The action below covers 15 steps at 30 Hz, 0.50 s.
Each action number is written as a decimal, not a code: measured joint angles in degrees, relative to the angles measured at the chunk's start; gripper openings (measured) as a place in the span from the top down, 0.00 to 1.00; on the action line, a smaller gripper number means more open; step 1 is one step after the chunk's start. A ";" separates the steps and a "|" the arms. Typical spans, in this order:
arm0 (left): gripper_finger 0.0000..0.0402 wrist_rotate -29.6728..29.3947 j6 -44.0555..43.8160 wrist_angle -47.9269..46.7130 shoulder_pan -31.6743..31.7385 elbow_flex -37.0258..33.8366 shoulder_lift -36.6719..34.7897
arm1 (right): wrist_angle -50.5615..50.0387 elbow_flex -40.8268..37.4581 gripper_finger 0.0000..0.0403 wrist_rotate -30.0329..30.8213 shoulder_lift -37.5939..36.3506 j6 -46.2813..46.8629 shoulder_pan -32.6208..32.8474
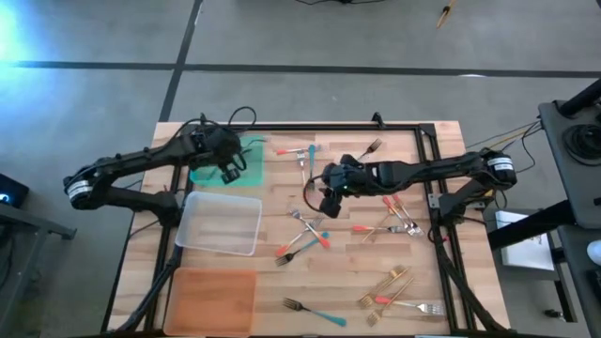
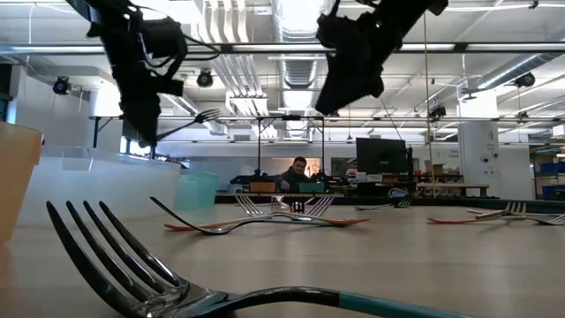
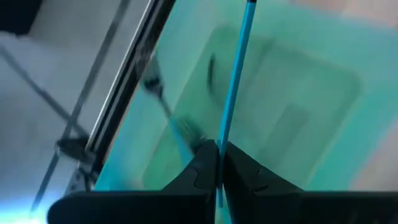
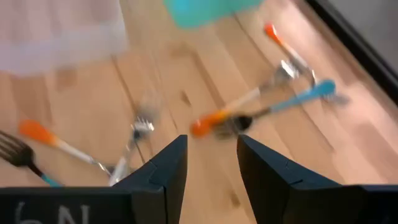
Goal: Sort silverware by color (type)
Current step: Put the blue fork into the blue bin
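From where I stand, the left gripper hangs over the green tray at the desk's far left corner, its jaws pinched tight on the slim blue-handled fork, which sticks out from between the fingers above the tray's hollow. The clear tray sits just in front of the green one, and the orange tray nearest the front edge.

The right gripper hovers above the middle of the wooden desk, its jaws standing apart with nothing between them. Right below and beside it lies a crossed cluster of forks with coral and blue handles. More lie scattered: a few near the far edge, a few to the right of centre, several gold ones near the front right, and one dark fork with a blue handle by the front edge.
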 joint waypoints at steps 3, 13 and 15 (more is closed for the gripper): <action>1.00 -0.14 0.20 0.17 3.18 -1.15 0.40 | -1.53 0.00 0.70 0.01 0.78 0.17 -0.02; 0.92 -0.27 0.38 0.89 8.57 -2.11 2.73 | -2.60 -0.02 0.71 -0.01 1.48 0.58 0.00; 0.91 -0.19 0.07 1.15 8.57 -2.13 3.08 | -3.76 -0.02 0.71 -0.03 1.43 0.80 0.00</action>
